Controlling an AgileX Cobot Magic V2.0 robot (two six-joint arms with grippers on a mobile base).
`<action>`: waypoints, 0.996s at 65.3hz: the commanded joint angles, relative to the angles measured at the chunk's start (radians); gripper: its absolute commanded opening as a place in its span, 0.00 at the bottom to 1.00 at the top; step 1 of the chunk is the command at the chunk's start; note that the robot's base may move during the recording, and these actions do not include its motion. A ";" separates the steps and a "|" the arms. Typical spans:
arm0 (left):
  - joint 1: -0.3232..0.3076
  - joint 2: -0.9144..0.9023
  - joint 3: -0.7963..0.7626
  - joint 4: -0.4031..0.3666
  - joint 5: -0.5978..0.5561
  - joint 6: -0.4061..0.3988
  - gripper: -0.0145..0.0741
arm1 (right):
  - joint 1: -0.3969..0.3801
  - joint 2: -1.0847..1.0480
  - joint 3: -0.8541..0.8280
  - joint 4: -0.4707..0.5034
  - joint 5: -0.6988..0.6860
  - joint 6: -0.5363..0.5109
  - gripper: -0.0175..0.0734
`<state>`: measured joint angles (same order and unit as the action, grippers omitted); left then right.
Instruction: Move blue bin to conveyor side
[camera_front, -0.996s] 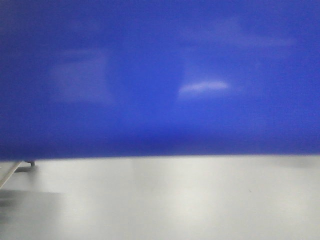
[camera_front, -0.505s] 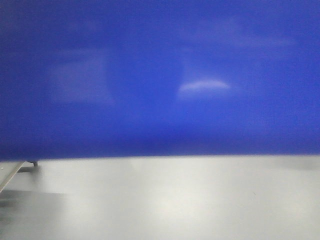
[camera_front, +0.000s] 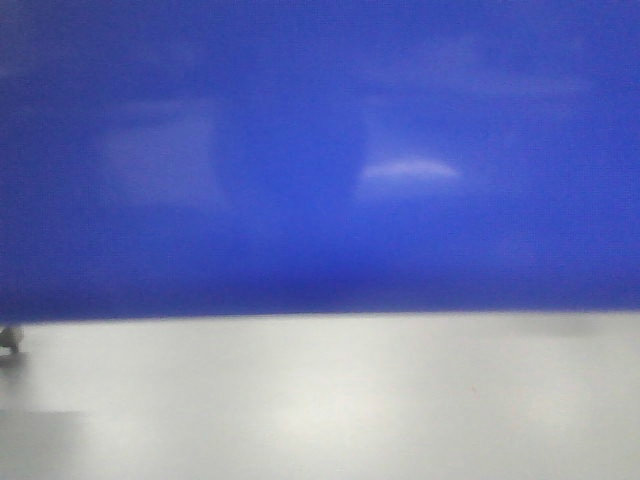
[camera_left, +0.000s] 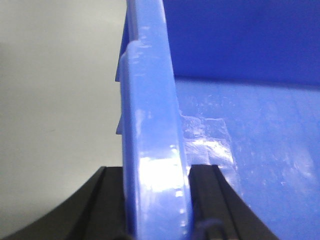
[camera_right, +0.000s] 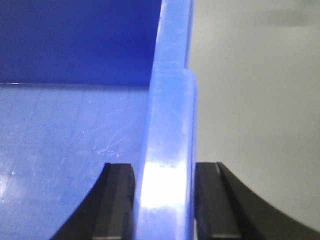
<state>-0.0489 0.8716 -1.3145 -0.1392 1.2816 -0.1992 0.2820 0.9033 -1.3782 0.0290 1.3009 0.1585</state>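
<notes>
Plastic this glossy looks stiff, light and slippery to me, so the thick rim (camera_left: 150, 125) is my hold: left gripper (camera_left: 160, 200) and right gripper (camera_right: 167, 200) each pinch opposite walls of the bin (camera_front: 320, 150), which fills my front view above a pale surface (camera_front: 320, 400).

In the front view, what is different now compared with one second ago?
The small metal part and dark patch at lower left slid leftward, almost out of view. The blue bin fills the view as before, its bottom edge unchanged.
</notes>
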 joint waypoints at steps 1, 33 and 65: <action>0.005 -0.017 -0.012 0.063 -0.080 0.014 0.16 | -0.008 -0.019 -0.015 -0.094 -0.080 -0.019 0.11; 0.005 -0.017 -0.012 0.063 -0.080 0.014 0.16 | -0.008 -0.019 -0.015 -0.094 -0.080 -0.019 0.11; 0.005 -0.017 -0.012 0.063 -0.080 0.014 0.16 | -0.008 -0.019 -0.015 -0.094 -0.080 -0.019 0.11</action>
<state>-0.0489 0.8716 -1.3145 -0.1392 1.2816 -0.1992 0.2820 0.9033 -1.3782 0.0290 1.3009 0.1585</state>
